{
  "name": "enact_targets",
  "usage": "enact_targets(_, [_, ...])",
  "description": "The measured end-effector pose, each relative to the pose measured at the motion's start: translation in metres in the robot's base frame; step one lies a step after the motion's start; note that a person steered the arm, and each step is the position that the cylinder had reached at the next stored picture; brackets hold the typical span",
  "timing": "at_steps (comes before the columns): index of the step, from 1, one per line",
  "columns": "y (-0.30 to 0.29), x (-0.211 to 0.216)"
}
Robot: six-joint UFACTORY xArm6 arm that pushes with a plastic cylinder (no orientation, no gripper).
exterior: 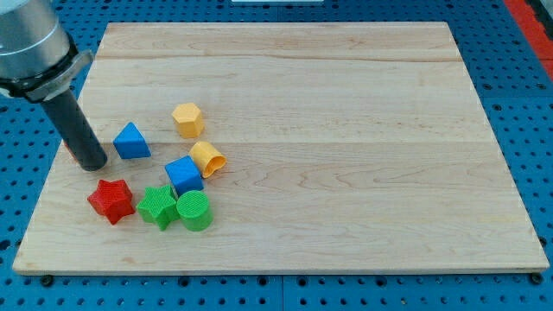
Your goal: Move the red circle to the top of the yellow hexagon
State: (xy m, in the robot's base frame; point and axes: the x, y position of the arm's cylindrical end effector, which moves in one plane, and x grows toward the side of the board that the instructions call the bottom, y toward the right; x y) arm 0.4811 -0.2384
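Observation:
The yellow hexagon (187, 119) lies left of the board's middle. No red circle shows whole. A thin red sliver (68, 149) peeks out at the left edge of my rod, and the rod hides the rest, so I cannot tell its shape. My tip (91, 164) rests on the board near its left edge. It is just left of the blue triangle (131, 141) and well left of and below the yellow hexagon.
A second yellow block (207, 158) and a blue cube (184, 174) lie below the hexagon. A red star (111, 200), a green star (157, 206) and a green circle (194, 211) sit in a row near the bottom left. The wooden board (346, 130) sits on a blue pegboard.

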Motion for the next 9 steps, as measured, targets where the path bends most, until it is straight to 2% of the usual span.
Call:
enact_targets(2, [-0.012,0.013])
enact_targets(3, [-0.052,0.022])
enact_targets(4, [-0.066,0.011])
enact_targets(7, [-0.055,0.008])
enact_targets(9, [-0.032,-0.023])
